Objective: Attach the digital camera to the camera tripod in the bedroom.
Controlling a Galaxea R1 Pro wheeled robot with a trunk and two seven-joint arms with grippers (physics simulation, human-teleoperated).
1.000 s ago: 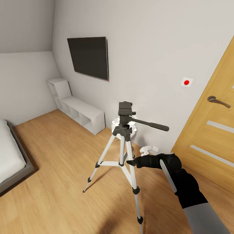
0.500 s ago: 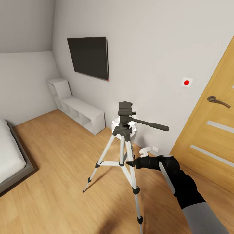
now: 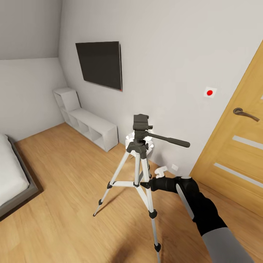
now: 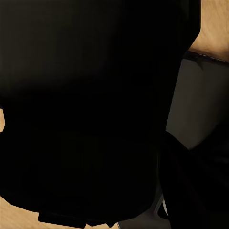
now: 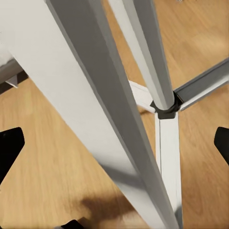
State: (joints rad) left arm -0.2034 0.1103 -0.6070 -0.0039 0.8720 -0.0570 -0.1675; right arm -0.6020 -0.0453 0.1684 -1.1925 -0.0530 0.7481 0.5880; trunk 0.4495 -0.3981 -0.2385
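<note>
In a bedroom, the camera tripod (image 3: pixel 138 171) is standing on the wood floor near the far wall, and the right gripper (image 3: pixel 148 183) — fingers spread wide — is reaching around its rigid, likely light, tip-prone near leg (image 5: pixel 102 109), the sensible hold.

A flat black wall-mounted television (image 3: pixel 99 65) hangs above a low white cube shelf unit (image 3: pixel 87 124) against the grey-white wall. A small white wall plate with a red dot (image 3: pixel 209 92) sits beside a light wooden door (image 3: pixel 233 153) with a curved metal handle (image 3: pixel 245 114). A grey-framed bed with a white mattress (image 3: pixel 12 179) rests on the light wood floor (image 3: pixel 65 226).
</note>
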